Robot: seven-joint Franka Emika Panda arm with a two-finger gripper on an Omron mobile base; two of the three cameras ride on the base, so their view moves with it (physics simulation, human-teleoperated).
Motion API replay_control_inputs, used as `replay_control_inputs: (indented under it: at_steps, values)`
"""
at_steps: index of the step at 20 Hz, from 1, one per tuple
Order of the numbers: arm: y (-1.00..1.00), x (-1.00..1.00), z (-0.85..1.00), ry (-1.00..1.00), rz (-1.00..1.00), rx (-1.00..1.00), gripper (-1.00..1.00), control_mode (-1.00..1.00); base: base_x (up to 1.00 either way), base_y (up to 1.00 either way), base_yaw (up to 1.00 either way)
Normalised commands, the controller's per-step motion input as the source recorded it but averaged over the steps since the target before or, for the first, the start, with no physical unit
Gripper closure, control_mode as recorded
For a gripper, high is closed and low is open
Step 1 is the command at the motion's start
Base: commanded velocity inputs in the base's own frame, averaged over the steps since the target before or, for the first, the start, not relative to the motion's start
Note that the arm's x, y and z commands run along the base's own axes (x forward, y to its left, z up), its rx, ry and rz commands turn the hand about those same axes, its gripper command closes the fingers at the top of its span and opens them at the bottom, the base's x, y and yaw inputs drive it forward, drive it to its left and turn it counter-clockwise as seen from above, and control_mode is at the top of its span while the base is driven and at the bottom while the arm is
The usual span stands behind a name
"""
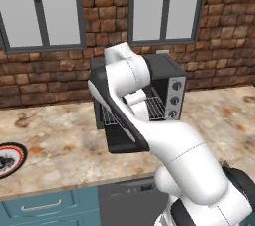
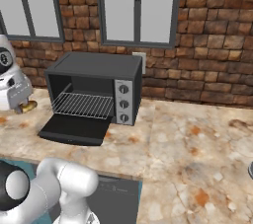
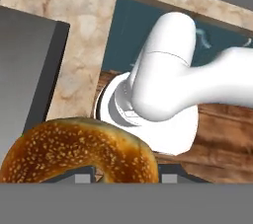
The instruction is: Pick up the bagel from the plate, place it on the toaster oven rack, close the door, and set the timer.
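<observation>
The bagel (image 3: 79, 151), golden-brown and seeded, sits between my fingertips (image 3: 169, 178) at the bottom of the hand view. In the right base view my gripper (image 2: 22, 102) is shut on the bagel (image 2: 28, 105), hanging above the counter just left of the toaster oven (image 2: 96, 77). The door (image 2: 74, 128) lies dropped open and flat. The silver wire rack (image 2: 84, 104) is bare inside the cavity. In the left base view the plate (image 1: 7, 158) lies with nothing on it at the far left of the counter, and my arm hides much of the rack (image 1: 157, 106) and door (image 1: 122, 141).
Three knobs (image 2: 124, 103) run down the oven's right front panel. A brick wall with windows (image 2: 136, 6) stands behind the oven. The marble counter (image 2: 197, 139) stretches to the right. Blue cabinet drawers (image 1: 45, 205) and a grey dishwasher front (image 1: 127, 200) sit below its edge.
</observation>
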Motion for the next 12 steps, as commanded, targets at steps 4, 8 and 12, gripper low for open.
replay_control_inputs:
  at_steps: [4, 8, 12]
  values:
    - [-0.88, 0.00, 0.02, -0.20, 0.00, 0.04, 1.00, -1.00, 0.00, 0.00, 0.00]
    - [-0.66, 0.08, 0.01, -0.06, 0.05, 0.15, 1.00, -1.00, 0.00, 0.00, 0.00]
    - [-0.50, 0.25, 0.01, 0.00, 0.14, 0.16, 1.00, -1.00, 0.00, 0.00, 0.00]
